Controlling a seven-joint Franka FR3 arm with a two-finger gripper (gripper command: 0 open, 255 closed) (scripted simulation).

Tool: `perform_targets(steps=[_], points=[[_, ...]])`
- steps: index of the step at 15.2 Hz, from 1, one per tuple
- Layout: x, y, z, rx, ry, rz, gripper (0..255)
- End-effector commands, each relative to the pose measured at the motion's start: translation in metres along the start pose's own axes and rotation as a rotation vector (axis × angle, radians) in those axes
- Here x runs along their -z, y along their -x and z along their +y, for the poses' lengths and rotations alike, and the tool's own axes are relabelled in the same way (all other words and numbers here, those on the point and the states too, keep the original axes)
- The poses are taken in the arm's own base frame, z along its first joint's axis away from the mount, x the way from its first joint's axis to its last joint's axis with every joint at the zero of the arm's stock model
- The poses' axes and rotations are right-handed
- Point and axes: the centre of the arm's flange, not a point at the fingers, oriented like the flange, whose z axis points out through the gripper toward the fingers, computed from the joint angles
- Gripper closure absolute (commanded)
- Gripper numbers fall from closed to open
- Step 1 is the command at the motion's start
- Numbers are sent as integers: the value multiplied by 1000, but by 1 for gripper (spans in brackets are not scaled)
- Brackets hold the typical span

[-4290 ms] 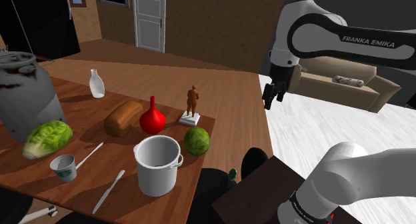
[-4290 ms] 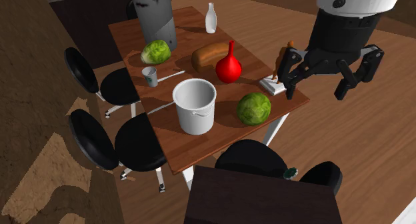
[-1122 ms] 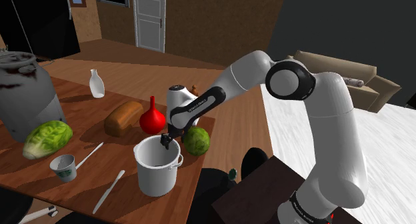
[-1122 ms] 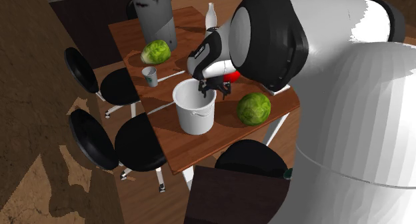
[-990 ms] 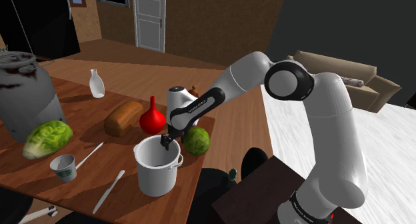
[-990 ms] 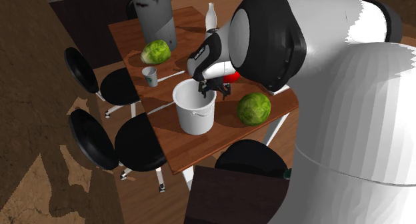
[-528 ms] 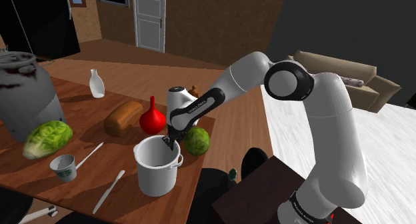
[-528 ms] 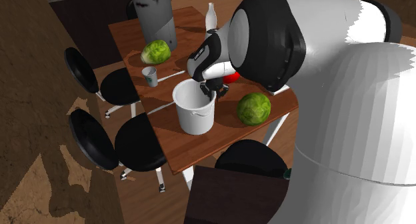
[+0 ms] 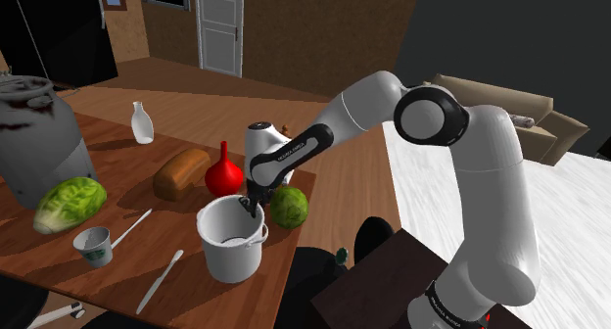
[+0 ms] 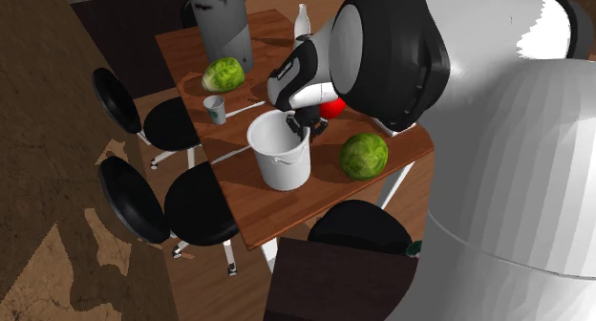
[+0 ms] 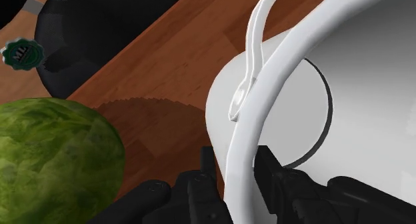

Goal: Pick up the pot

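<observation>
The white pot point(image 9: 230, 249) stands near the wooden table's point(image 9: 117, 278) front corner, with a thin bail handle at its side. My black gripper point(image 9: 253, 202) reaches down onto the pot's rim on the side nearest the green cabbage point(image 9: 289, 207). It is shut on that rim, one finger inside the pot and one outside, as the wrist view shows at the gripper point(image 11: 235, 183). In the second exterior view the gripper point(image 10: 298, 130) sits on the far edge of the pot point(image 10: 280, 166). The pot's pale inner wall point(image 11: 360, 89) shows beyond the fingers.
Close by are the cabbage point(image 10: 363, 156), a red vase point(image 9: 223, 172), a bread loaf point(image 9: 181, 172), a lettuce point(image 9: 69, 202), a cup point(image 9: 94, 245), a knife point(image 9: 160, 281), a white bottle point(image 9: 142, 122) and a big grey jug point(image 9: 34, 141). Black chairs point(image 10: 201, 204) ring the table.
The fingers, open astride the rim a second ago, have closed on it. The pot now sits slightly higher and tilted.
</observation>
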Motion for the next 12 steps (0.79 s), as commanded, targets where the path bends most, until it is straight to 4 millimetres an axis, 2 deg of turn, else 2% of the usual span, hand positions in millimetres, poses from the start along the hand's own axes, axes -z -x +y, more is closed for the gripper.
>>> perform_targets(steps=[1, 10, 12], points=[[13, -1, 1, 0, -2, 6, 255], [60, 1, 1, 0, -2, 6, 255], [61, 1, 1, 0, -2, 6, 255]])
